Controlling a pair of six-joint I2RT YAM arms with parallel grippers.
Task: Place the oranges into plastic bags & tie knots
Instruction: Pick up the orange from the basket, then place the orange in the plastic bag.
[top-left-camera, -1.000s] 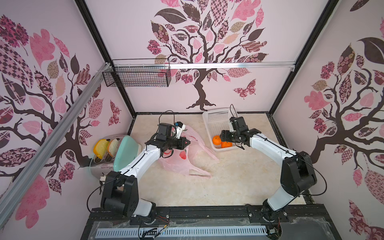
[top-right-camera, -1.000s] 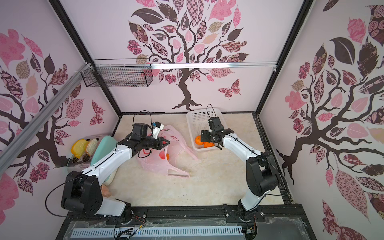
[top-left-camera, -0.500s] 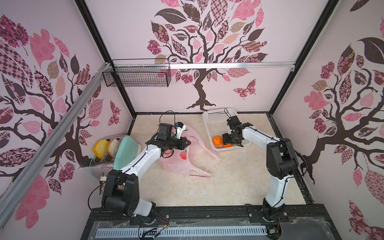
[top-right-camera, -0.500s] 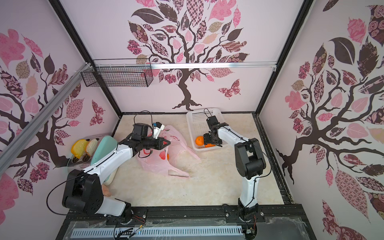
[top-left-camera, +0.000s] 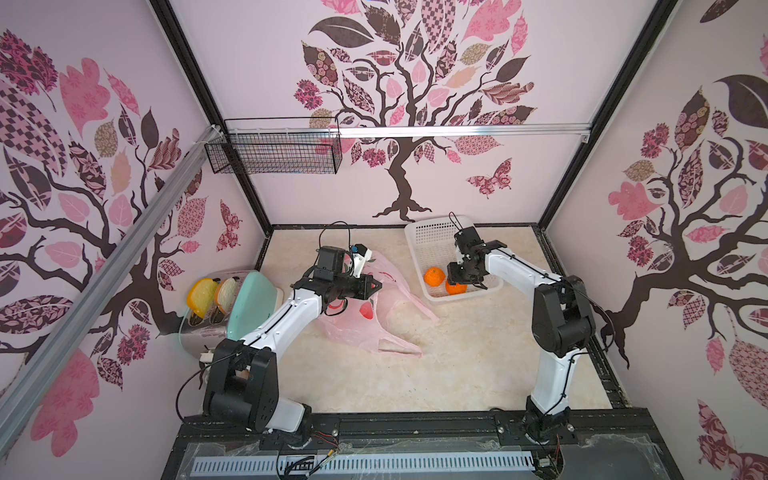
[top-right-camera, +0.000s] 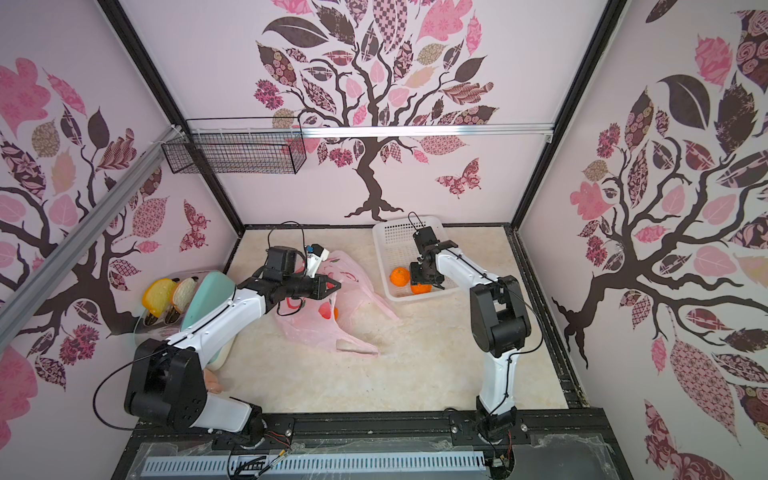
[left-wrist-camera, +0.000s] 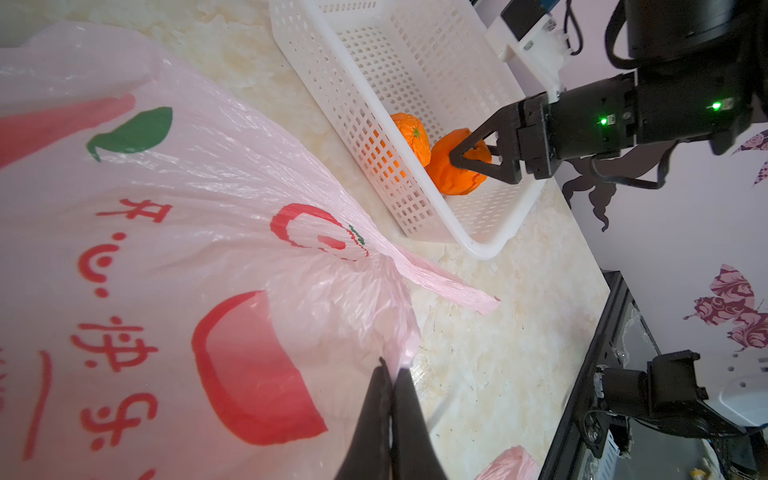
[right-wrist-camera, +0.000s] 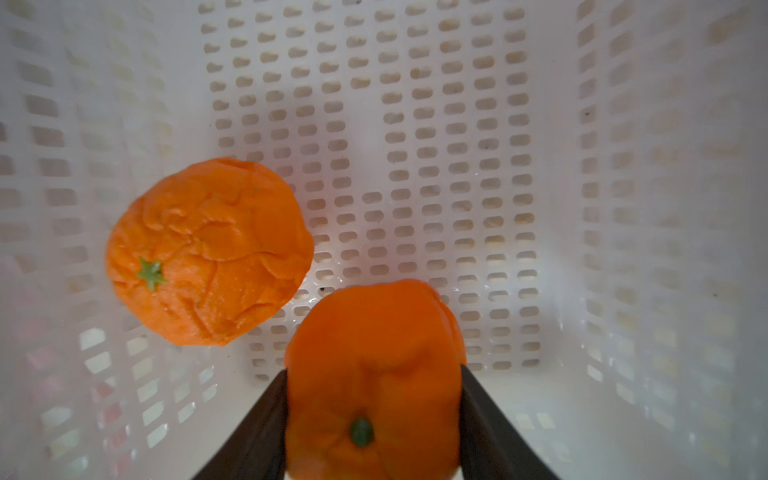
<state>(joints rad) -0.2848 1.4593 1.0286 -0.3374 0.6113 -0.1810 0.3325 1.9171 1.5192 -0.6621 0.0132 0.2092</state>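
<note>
A pink plastic bag (top-left-camera: 374, 328) (top-right-camera: 316, 328) printed with red fruits lies crumpled mid-table. My left gripper (top-left-camera: 378, 286) (left-wrist-camera: 390, 370) is shut on a fold at the edge of the plastic bag (left-wrist-camera: 166, 249), holding it up. In the white basket (top-left-camera: 432, 237) (right-wrist-camera: 415, 124) my right gripper (top-left-camera: 462, 281) (right-wrist-camera: 374, 370) points down, its jaws pressed against both sides of an orange (top-left-camera: 456, 288) (right-wrist-camera: 374, 332). A second orange (top-left-camera: 434, 276) (right-wrist-camera: 208, 249) lies free beside it. A small orange patch (top-right-camera: 335, 312) shows through the bag.
A toaster with toast slices (top-left-camera: 208, 299) and a teal dish (top-left-camera: 249, 299) stand at the left wall. A black wire basket (top-left-camera: 274, 151) hangs on the back wall. A loose bag handle (top-left-camera: 399, 349) trails toward the table's front.
The right arm's elbow has swung away from me, and its jaws have narrowed onto the orange in the basket. The left gripper and the bag have stayed put.
</note>
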